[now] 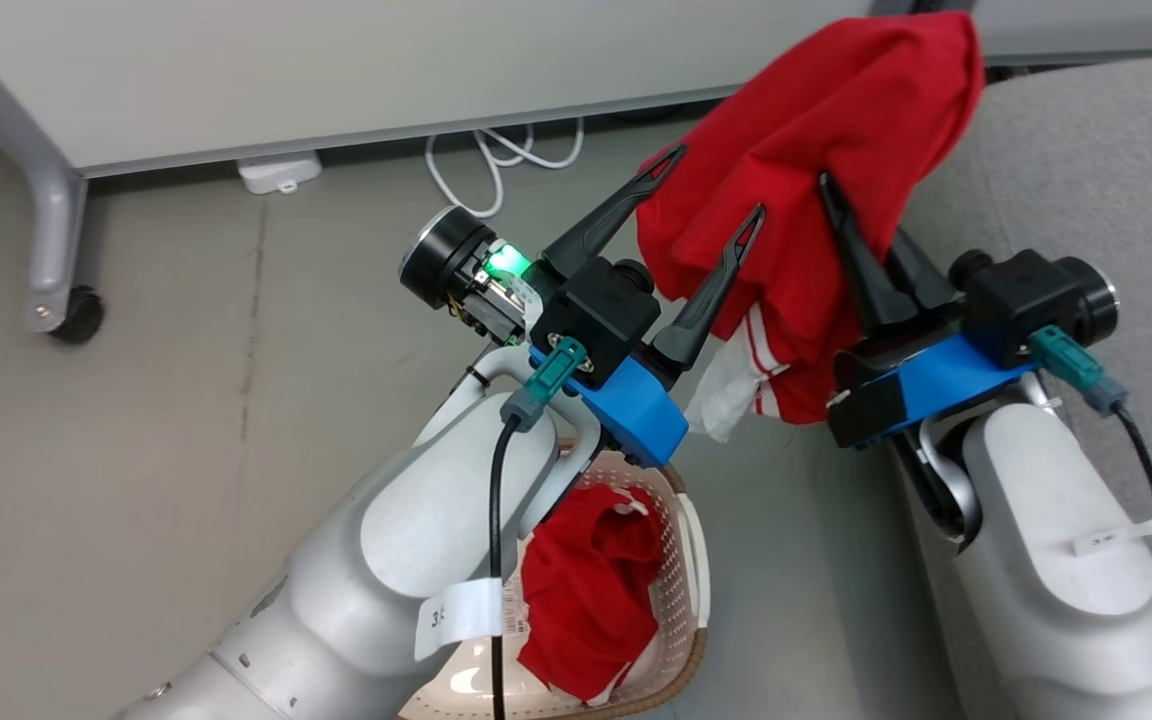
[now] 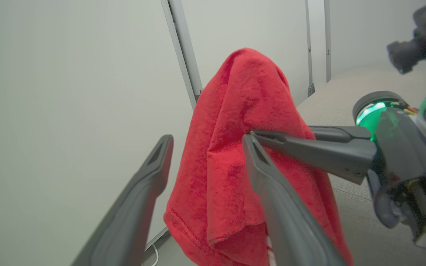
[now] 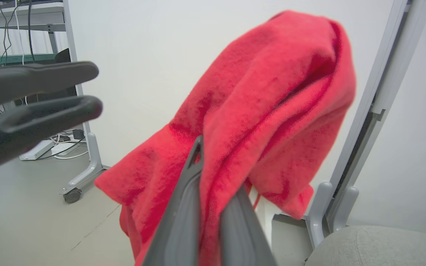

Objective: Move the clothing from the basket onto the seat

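Observation:
A red garment of the clothing [image 1: 836,110] hangs in the air over the edge of the grey seat [image 1: 1086,170], with my right gripper [image 1: 836,200] shut on its folds. My left gripper [image 1: 721,180] is open beside the garment's left side, its fingers apart and gripping nothing. The left wrist view shows this garment [image 2: 242,92] behind my open left gripper [image 2: 206,142], with the right gripper's fingers [image 2: 309,147] pinching it. The right wrist view has the cloth [image 3: 272,92] draped over my right gripper [image 3: 216,166]. Another red garment [image 1: 586,590] lies in the basket [image 1: 691,560] below my left forearm.
A white partition panel on a grey wheeled leg [image 1: 56,230] stands at the back left. White cables [image 1: 496,160] and a power strip [image 1: 281,170] lie on the floor by it. A grey frame post [image 3: 368,122] rises beside the seat corner [image 3: 375,247].

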{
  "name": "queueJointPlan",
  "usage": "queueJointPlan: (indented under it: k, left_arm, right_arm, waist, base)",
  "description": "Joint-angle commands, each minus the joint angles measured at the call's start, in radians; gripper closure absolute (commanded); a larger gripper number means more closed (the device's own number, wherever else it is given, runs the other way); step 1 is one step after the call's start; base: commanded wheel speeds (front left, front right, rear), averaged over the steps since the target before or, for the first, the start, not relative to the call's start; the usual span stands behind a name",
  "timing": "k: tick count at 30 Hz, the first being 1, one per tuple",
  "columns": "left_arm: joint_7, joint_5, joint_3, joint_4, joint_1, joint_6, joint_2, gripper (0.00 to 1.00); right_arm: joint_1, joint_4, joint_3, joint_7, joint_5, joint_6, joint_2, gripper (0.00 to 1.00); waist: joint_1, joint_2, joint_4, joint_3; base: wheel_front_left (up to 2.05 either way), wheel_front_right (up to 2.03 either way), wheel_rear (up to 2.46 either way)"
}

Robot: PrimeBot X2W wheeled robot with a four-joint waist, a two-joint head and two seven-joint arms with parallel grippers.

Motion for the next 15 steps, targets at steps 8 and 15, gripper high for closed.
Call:
queueJointPlan:
  k: [8, 15]
  left_arm:
    - [-0.003, 0.026, -0.010, 0.003, -0.010, -0.014, 0.008, 0.00]
    - [-0.003, 0.045, -0.020, 0.012, -0.026, -0.024, 0.009, 0.00]
  right_arm:
    - [0.029, -0.049, -0.111, -0.004, -0.001, 0.000, -0.018, 1.00]
    - [0.055, -0.086, -0.206, -0.004, -0.005, 0.000, -0.018, 1.00]
  waist:
    - [-0.0001, 0.0000, -0.117, 0.068]
    - [-0.0001, 0.0000, -0.198, 0.111]
  base:
    - [0.00, 0.00, 0.00]
    - [0.00, 0.00, 0.00]
